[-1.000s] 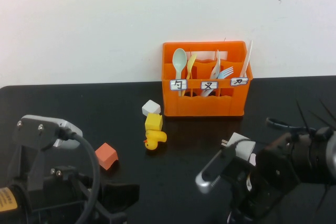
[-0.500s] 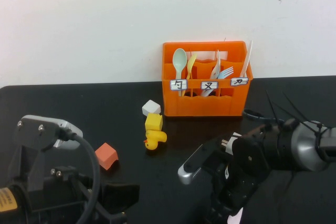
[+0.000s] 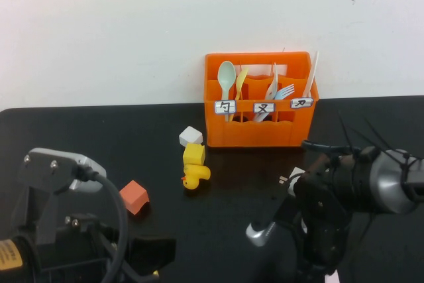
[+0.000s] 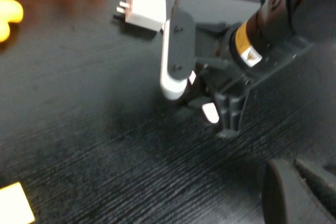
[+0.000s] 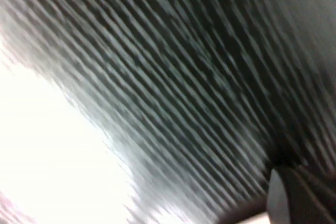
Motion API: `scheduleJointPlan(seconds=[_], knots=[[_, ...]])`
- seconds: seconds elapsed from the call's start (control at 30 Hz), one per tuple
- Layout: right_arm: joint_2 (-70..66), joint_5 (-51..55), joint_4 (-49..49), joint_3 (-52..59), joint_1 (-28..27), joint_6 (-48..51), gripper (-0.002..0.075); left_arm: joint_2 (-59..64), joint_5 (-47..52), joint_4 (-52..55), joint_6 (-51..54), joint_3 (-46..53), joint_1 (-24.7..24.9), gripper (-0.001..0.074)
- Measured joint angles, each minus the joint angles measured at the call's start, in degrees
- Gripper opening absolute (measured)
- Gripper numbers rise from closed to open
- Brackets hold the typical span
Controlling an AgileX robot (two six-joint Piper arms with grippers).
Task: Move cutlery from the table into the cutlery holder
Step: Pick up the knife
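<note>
Standing against the far wall, right of centre, the orange cutlery holder (image 3: 258, 101) sits on the black bench (image 3: 79, 137) with three labelled compartments. A pale green spoon (image 3: 227, 77) and a yellow utensil are in its left compartment, forks (image 3: 277, 91) in the middle one, and a white knife (image 3: 311, 74) leans in the right one.

The right claw (image 4: 223, 121) is low over the near right part of the bench, pointing down close to the surface; in the left wrist view a small pale piece (image 4: 210, 112) shows at its tip, but whether the fingers are spread or pinching it I cannot tell. A white charger plug (image 4: 142, 8) lies just beside the right arm on its far side.

The left claw (image 3: 142, 256) is at the near left edge of the bench, mostly hidden by its own arm, but it is shut and empty.

Left of the holder are a white cube (image 3: 190, 136), a yellow block (image 3: 193, 154) and a yellow duck (image 3: 195, 177), close together in a line. An orange block (image 3: 134, 196) lies further left and nearer.
</note>
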State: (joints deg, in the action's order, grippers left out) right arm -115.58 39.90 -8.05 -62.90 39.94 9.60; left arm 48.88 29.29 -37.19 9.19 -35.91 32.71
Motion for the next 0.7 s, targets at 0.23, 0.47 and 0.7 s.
scheduleJointPlan(seconds=[0.23, 0.47, 0.7], knots=[[4.06, 5.29, -8.26, 0.00, 0.00, -4.57, -0.0002, 0.00, 2.82, 0.00, 0.18, 0.35, 0.00, -0.0001], [6.73, 3.57, -8.15, 0.00, -1.74, -16.75, 0.0087, -0.04, 3.11, 0.99, 0.61, 0.35, 0.00, -0.0001], [6.73, -0.87, -4.21, 0.79, -3.84, -25.01, 0.0382, -0.04, 2.61, 3.30, 0.86, 0.35, 0.00, -0.0001]])
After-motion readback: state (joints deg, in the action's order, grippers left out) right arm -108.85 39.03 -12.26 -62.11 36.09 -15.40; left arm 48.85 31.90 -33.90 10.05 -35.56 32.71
